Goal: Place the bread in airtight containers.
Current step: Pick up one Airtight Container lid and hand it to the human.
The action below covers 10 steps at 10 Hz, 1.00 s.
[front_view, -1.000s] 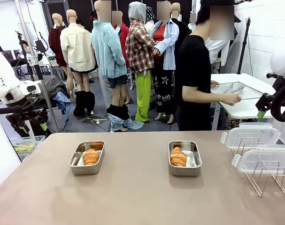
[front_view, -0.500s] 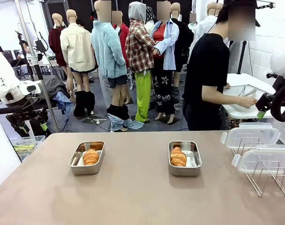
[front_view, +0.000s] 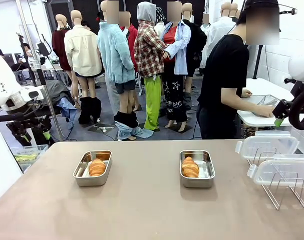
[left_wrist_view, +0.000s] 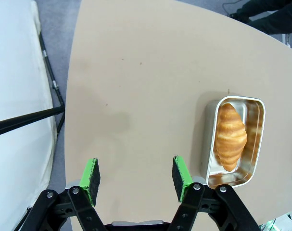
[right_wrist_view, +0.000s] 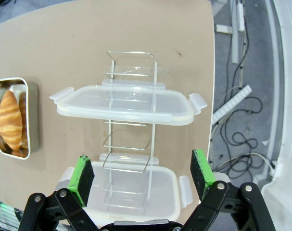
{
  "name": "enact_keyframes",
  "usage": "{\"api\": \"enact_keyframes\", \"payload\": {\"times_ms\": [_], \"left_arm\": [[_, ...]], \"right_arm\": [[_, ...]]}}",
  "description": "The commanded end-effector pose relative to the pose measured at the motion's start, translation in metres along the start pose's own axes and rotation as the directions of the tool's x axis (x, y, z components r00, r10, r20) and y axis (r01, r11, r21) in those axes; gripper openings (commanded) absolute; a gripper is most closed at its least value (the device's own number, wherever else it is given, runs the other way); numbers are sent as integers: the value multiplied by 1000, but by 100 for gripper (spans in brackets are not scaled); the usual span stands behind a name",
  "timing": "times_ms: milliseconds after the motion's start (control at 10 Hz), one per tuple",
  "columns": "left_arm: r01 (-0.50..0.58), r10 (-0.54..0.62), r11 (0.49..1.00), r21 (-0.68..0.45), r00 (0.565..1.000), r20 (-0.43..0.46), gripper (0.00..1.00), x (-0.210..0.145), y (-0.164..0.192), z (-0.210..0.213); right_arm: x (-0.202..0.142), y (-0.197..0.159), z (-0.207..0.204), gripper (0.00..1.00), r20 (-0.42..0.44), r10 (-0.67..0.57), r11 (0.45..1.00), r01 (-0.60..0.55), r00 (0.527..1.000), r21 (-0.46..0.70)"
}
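Two steel airtight containers stand open on the table, each with one bread roll inside. The left container (front_view: 80, 175) holds a golden roll (front_view: 96, 167); the right container (front_view: 206, 172) holds another roll (front_view: 190, 167). My left gripper (front_view: 36, 136) hangs open off the table's left edge, and its wrist view shows its open jaws (left_wrist_view: 136, 178) over bare table beside the container (left_wrist_view: 257, 139) with its roll (left_wrist_view: 230, 136). My right gripper (front_view: 278, 121) hovers at the far right, and its wrist view shows it open (right_wrist_view: 142, 176) above two clear lids (right_wrist_view: 126, 105) (right_wrist_view: 131, 192).
The two clear snap lids (front_view: 269, 145) (front_view: 282, 171) rest on a wire rack (front_view: 287, 192) at the table's right end. A person in black (front_view: 227, 85) stands behind the table's far edge, turned to a white side table (front_view: 262, 117) with a metal tray.
The person has shifted to the right along the far side and now bends over the side table. Neither arm, the containers nor the rolls have moved.
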<state>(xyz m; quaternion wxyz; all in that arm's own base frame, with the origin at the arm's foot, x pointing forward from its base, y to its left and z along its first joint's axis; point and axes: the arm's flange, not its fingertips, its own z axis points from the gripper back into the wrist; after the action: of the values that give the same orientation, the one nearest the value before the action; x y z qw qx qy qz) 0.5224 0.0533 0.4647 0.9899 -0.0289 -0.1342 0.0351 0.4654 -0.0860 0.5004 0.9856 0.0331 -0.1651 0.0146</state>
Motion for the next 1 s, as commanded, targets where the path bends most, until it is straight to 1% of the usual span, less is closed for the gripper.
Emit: {"api": "enact_keyframes", "payload": {"times_ms": [0,900], "left_arm": [[10,-10,1000,12,1000,5,78,0,1,3],[10,-10,1000,12,1000,5,78,0,1,3]], "right_arm": [[4,2,0,100,-2,-13,1000,13,1000,-12],[4,2,0,100,-2,-13,1000,13,1000,-12]]}}
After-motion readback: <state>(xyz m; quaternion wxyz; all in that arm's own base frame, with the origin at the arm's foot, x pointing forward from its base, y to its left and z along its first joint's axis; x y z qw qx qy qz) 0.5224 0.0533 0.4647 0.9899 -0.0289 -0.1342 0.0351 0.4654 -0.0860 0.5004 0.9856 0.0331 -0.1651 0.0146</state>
